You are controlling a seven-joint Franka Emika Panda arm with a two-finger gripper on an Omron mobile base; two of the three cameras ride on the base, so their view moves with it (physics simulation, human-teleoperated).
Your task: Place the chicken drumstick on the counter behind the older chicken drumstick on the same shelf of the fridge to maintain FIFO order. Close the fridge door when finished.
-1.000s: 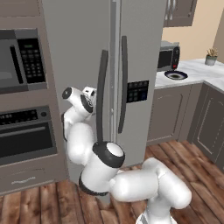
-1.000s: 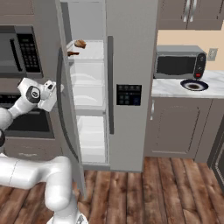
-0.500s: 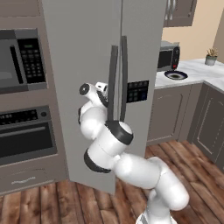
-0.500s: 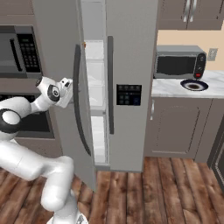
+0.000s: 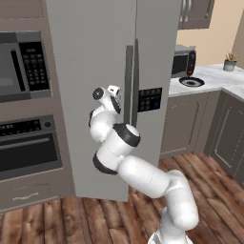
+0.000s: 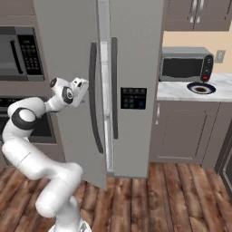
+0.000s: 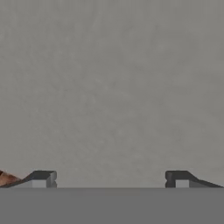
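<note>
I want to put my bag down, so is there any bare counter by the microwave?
The counter has a bare strip in front of the microwave, to the left of the plate. Its right end is taken by that plate. In the left base view, more bare marble lies between the plate and the potted plant.

Count: one fridge (image 6: 131,54) with two doors and two handles, two microwaves (image 6: 186,63), one plate (image 6: 200,89), possibly one plant (image 5: 230,61), blurred.
</note>
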